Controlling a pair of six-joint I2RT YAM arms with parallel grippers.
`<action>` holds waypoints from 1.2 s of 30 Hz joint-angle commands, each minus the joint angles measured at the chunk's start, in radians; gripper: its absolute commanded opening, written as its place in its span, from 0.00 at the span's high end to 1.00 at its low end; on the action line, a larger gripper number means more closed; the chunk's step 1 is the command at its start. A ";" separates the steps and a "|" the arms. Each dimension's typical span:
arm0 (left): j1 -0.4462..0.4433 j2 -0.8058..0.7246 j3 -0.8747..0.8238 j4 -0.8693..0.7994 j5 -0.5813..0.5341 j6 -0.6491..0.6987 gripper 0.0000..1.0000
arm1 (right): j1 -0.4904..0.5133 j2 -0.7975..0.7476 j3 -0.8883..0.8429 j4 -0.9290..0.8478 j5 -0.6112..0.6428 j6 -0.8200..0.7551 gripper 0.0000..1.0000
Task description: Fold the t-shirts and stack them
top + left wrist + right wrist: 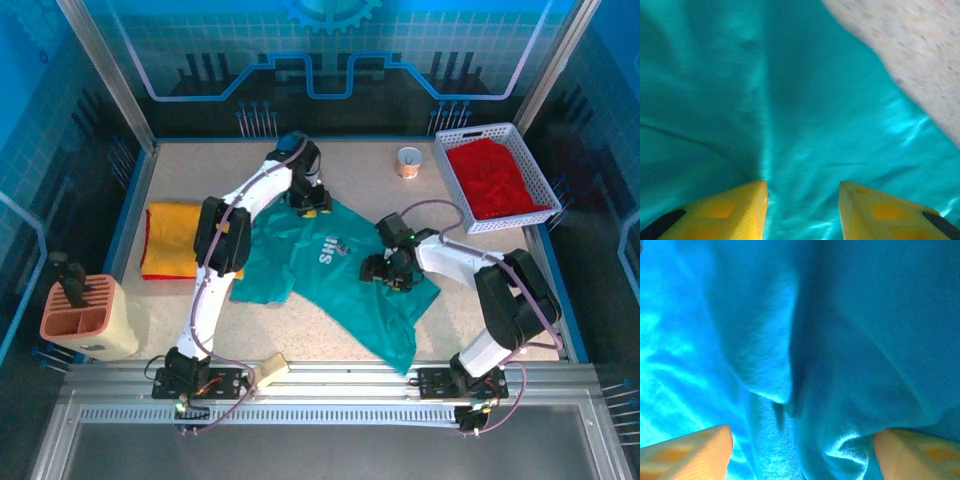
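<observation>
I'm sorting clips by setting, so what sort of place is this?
Probably a robot lab work cell, not a home: an aluminium-framed enclosure with blue panels, a left arm and right arm bolted to a rail, a teal t-shirt on the table.

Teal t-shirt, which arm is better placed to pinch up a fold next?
Likely the right: the right gripper stands open astride a raised ridge of the teal t-shirt. The left gripper, near the shirt's far edge, is over flat cloth.

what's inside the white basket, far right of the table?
A crumpled red t-shirt fills the white basket. The basket floor and anything beneath the cloth are covered.
</observation>
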 commanded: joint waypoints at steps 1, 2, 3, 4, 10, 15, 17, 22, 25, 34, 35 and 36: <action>0.024 -0.040 -0.039 0.018 -0.023 0.027 0.58 | -0.090 0.068 0.069 -0.046 0.043 -0.104 0.24; 0.028 -0.044 -0.054 0.017 -0.031 0.028 0.58 | -0.116 0.081 0.085 -0.047 0.053 -0.119 0.23; 0.032 -0.050 -0.074 0.019 -0.038 0.032 0.58 | -0.149 0.097 0.103 -0.046 0.057 -0.133 0.23; 0.036 -0.058 -0.097 0.022 -0.042 0.033 0.58 | -0.180 0.120 0.128 -0.053 0.047 -0.149 0.23; 0.051 -0.154 -0.311 0.087 -0.055 0.000 0.58 | -0.292 0.242 0.274 -0.079 0.054 -0.210 0.24; 0.066 -0.259 -0.526 0.194 -0.030 -0.072 0.58 | -0.340 0.309 0.392 -0.097 0.068 -0.266 0.24; 0.063 -0.294 -0.599 0.239 0.000 -0.107 0.58 | -0.352 0.316 0.420 -0.091 0.072 -0.289 0.23; 0.072 -0.360 -0.676 0.270 -0.028 -0.119 0.56 | -0.353 0.282 0.435 -0.086 0.009 -0.300 0.23; 0.079 -0.392 -0.629 0.217 -0.024 -0.088 0.50 | -0.352 0.202 0.392 -0.071 0.005 -0.302 0.20; 0.062 -0.654 -0.675 0.077 0.017 -0.009 0.43 | -0.376 -0.122 0.177 -0.124 0.056 -0.281 0.00; 0.062 -0.693 -0.719 0.082 0.019 -0.011 0.43 | -0.391 -0.156 0.141 -0.129 0.039 -0.263 0.00; 0.062 -0.734 -0.774 0.088 0.019 -0.014 0.42 | -0.411 -0.199 0.095 -0.129 0.017 -0.236 0.00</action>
